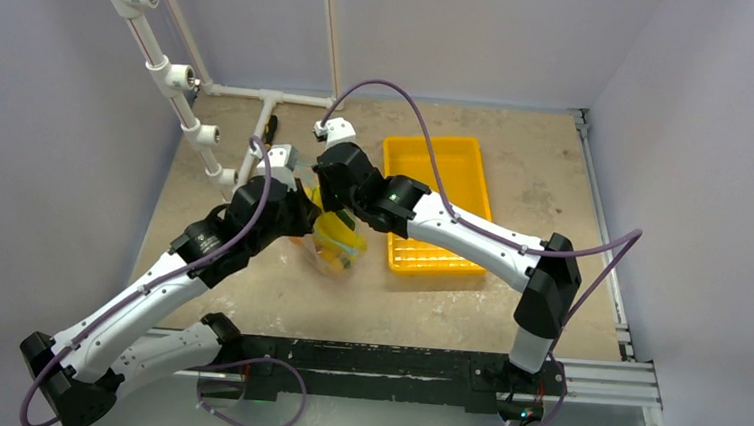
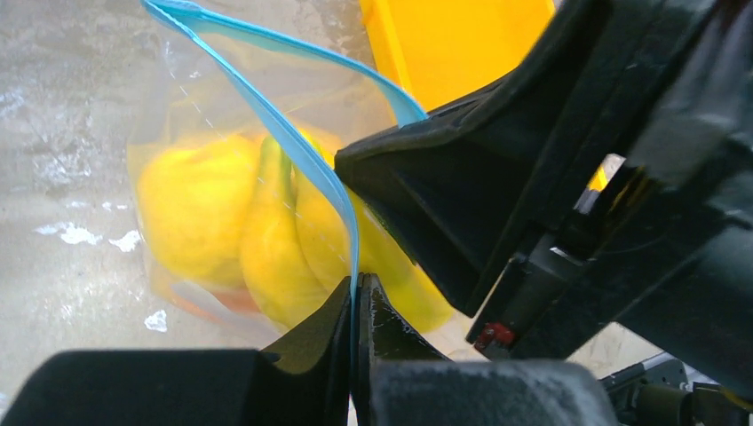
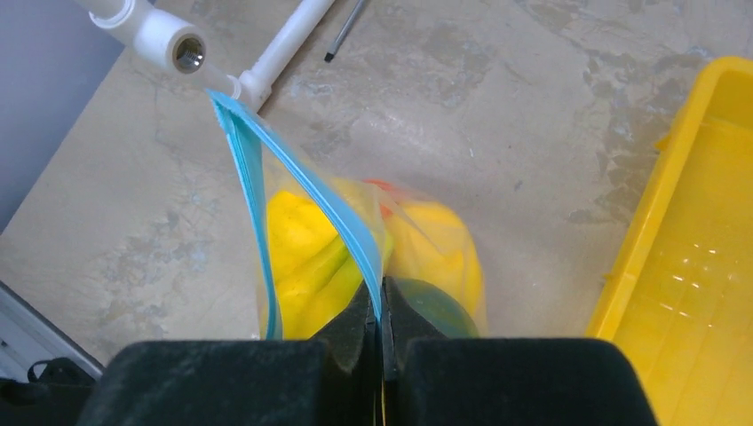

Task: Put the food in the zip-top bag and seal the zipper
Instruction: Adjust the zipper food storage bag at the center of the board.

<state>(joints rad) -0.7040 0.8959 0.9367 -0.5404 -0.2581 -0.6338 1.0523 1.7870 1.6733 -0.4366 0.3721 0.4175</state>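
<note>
Teal-blue plastic sits in both of your grippers. Your left gripper point(image 2: 358, 306) is closed tight on the zipper point(image 2: 297, 146), and the strip runs up and away from its fingertips to the far corner of the zip-top bag point(image 2: 169, 106). From that corner a second lip of the strip curves back toward the black body of your right gripper point(image 3: 382, 311), which crowds in just to the right of the left fingers. In the right wrist view that gripper is likewise pinched on the strip. One lip is caught between its fingertips and the other, just to their left, is held by your left gripper. The two lips meet only at the far end, so the mouth stands open between them.

The bag hangs directly beyond and below both sets of fingertips, held by its mouth edge. You cannot tell whether its bottom rests on the table point(image 3: 533, 115). The food point(image 2: 257, 240) is inside it. The yellow pieces point(image 3: 306, 244) press against the clear wall right ahead of the left fingers. A dark green piece point(image 3: 435, 306) sits just right of the right gripper's tips, with a red piece point(image 3: 384, 186) farther ahead of them.

The yellow tray point(image 3: 701, 266) lies to the right of the right gripper, apart from the bag. A white pipe point(image 3: 284, 44) crosses the table well ahead of it, past the bag's far corner.
</note>
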